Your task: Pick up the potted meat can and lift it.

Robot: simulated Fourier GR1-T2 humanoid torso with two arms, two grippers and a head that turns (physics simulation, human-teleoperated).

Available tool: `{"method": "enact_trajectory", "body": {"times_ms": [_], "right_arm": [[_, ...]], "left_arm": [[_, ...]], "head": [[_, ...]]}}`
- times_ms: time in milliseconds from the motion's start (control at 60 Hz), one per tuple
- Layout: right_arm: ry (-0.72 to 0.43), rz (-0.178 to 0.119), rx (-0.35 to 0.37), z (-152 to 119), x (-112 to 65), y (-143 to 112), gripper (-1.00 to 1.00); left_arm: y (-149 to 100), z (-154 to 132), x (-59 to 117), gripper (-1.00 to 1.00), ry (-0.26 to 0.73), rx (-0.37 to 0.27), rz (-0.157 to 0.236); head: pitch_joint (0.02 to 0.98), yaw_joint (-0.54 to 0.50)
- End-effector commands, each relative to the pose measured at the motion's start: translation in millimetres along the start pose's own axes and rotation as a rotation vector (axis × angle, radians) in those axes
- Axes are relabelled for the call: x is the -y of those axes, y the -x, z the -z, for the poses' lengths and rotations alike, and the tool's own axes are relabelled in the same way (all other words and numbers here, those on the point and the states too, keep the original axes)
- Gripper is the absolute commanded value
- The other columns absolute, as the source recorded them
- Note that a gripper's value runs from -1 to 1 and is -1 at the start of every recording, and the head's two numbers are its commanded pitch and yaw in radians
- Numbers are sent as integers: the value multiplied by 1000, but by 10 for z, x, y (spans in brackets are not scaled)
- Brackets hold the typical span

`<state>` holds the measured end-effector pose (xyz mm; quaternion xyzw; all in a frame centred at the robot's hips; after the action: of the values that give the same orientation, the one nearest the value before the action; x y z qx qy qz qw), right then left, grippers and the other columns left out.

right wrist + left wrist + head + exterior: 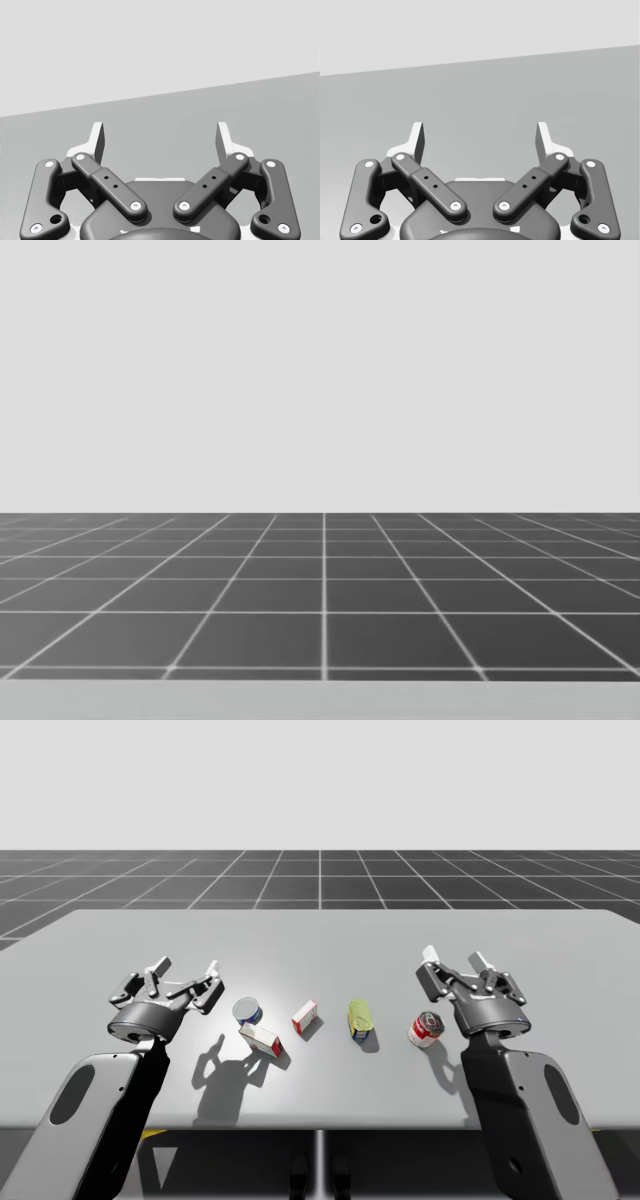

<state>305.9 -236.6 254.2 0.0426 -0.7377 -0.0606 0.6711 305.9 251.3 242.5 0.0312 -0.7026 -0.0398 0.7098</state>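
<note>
Meat can (248, 1011), probably the yellow-green one, sits just beside a red-and-white box (260, 1039), so my left gripper (186, 982), fingers spread open, could knock both.

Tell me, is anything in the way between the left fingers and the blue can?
Nothing visible stands between my left gripper and the blue can; the open fingers are raised above the table, off to its left. A red-and-white box lies close by the can's near side and might crowd a grasp.
</note>
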Motion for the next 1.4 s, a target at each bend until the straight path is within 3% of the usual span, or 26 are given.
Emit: {"method": "enact_trajectory", "body": {"times_ms": [17,200,300,350,617,867,1250,1317,1400], "right_arm": [[7,14,-2,-13,-8,0,-1000],[-55,48,-46,-14,1,-12,-1000],[-53,38,-50,-11,-2,-10,-1000],[-38,17,-54,-5,-8,-4,-1000],[-24,3,-55,7,-10,6,-1000],[-8,-23,-54,14,-10,13,-1000],[16,-30,-47,22,-21,22,-1000],[23,-60,-30,11,-59,21,-1000],[14,-68,-27,-82,-126,-21,-1000]], "left_arm": [[-1,-1,1,-1000,-1,-1,1],[-1,-1,1,-1000,-5,-2,0],[0,-1,1,-1000,-5,-1,1],[0,-2,1,-1000,-5,-1,1],[-4,-3,4,-1000,1,4,-4],[-7,-5,11,-1000,2,9,2],[-20,-20,41,-1000,17,15,5],[-24,-18,44,-1000,17,14,2],[-22,-18,49,-1000,16,11,-1]], "head": [[73,10],[99,9],[158,5],[206,5],[469,5],[659,-50],[820,-164],[825,-167],[821,-165]]}}
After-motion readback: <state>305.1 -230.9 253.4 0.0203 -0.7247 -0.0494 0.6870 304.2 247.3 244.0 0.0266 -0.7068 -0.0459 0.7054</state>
